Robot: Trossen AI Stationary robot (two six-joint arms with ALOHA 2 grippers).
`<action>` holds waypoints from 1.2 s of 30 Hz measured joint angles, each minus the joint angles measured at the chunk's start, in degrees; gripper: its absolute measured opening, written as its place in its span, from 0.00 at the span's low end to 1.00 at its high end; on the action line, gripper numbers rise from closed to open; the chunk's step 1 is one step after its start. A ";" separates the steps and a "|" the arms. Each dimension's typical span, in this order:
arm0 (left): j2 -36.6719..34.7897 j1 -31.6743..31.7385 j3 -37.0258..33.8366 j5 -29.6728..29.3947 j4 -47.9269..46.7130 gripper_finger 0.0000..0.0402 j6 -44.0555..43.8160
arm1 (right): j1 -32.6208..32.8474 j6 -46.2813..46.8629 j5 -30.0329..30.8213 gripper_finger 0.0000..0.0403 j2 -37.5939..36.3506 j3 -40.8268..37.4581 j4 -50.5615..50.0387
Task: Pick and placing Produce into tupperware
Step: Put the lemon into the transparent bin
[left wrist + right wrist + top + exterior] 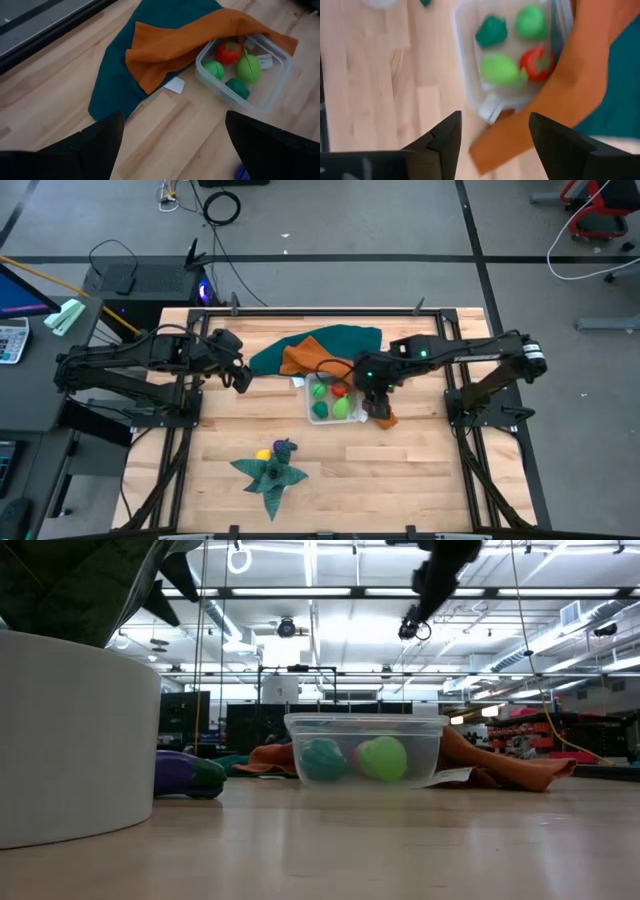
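The clear tupperware (pixel 333 401) stands on the table and holds a red piece (pixel 228 52), two light green pieces (pixel 248 68) and a dark green one (pixel 237 87). A yellow piece (pixel 263 454) and a purple piece (pixel 286 447) lie beside the potted plant with star-shaped dark green leaves (pixel 272 476) near the table's near edge. My right gripper (pixel 495 135) is open and hovers above the tupperware's right side, over the orange cloth (pixel 520 135). My left gripper (pixel 172 145) is open and raised to the left of the teal cloth (pixel 322 341).
The long orange cloth (pixel 308 360) lies over the teal cloth and runs along the tupperware's far and right sides. A large white object (pixel 70 740) stands close to the low camera. Bare wood (pixel 400 470) lies right of the potted plant.
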 joint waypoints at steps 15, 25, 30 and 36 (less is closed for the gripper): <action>0.01 0.07 0.00 2.72 -0.74 0.88 0.47 | 7.78 18.89 -3.32 0.49 -8.95 -22.03 8.19; 0.02 0.07 0.00 3.07 -3.06 0.88 -0.80 | 10.01 9.91 -4.11 0.49 -8.81 -26.98 17.53; 0.00 0.07 0.00 3.20 -5.15 0.88 -5.32 | 10.14 6.53 -4.09 0.49 -10.49 -28.48 17.07; 0.02 0.07 0.00 3.84 -7.17 0.88 -11.15 | 10.36 6.08 -3.29 0.49 -14.54 -33.84 17.52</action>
